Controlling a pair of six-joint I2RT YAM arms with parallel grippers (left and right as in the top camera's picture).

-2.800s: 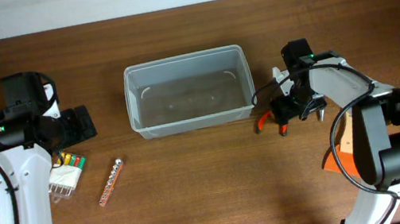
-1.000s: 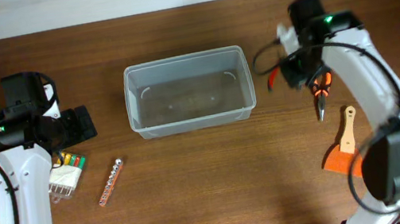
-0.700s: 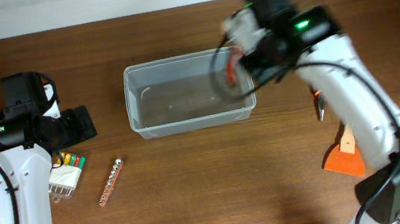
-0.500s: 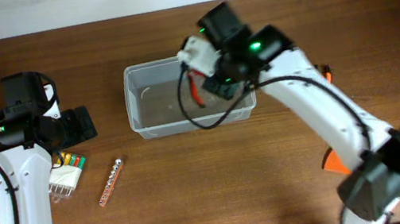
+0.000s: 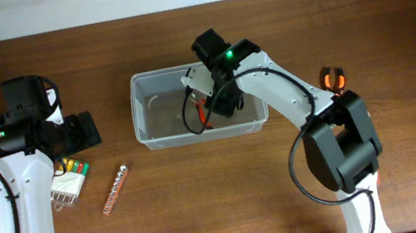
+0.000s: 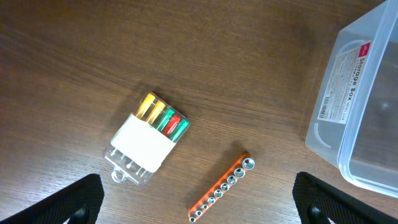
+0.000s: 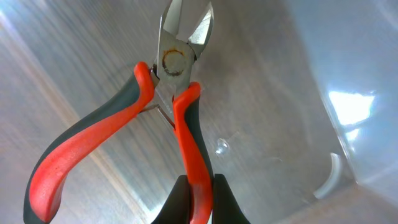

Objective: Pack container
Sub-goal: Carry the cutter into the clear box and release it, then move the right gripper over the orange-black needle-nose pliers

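Note:
The container [image 5: 159, 114], a clear plastic tub, stands at the table's middle; its corner with a label shows in the left wrist view [image 6: 367, 93]. My right gripper [image 5: 212, 106] reaches down inside it, shut on one handle of red-and-grey cutting pliers [image 7: 168, 93] [image 5: 203, 112]. The right gripper [image 7: 199, 200] holds that handle between its pads, and the pliers lie about level. My left gripper [image 5: 81, 130] [image 6: 199, 208] hangs open left of the tub, with nothing between its fingers.
A clear pack of coloured markers [image 5: 68, 182] [image 6: 149, 138] and an orange socket rail [image 5: 115, 189] [image 6: 222, 187] lie on the wood below the left gripper. Another orange-handled tool [image 5: 334, 78] lies at the right, beside the right arm.
The right arm has swung left from the table's right side with the pliers and has come down inside the tub. The left arm has not moved.

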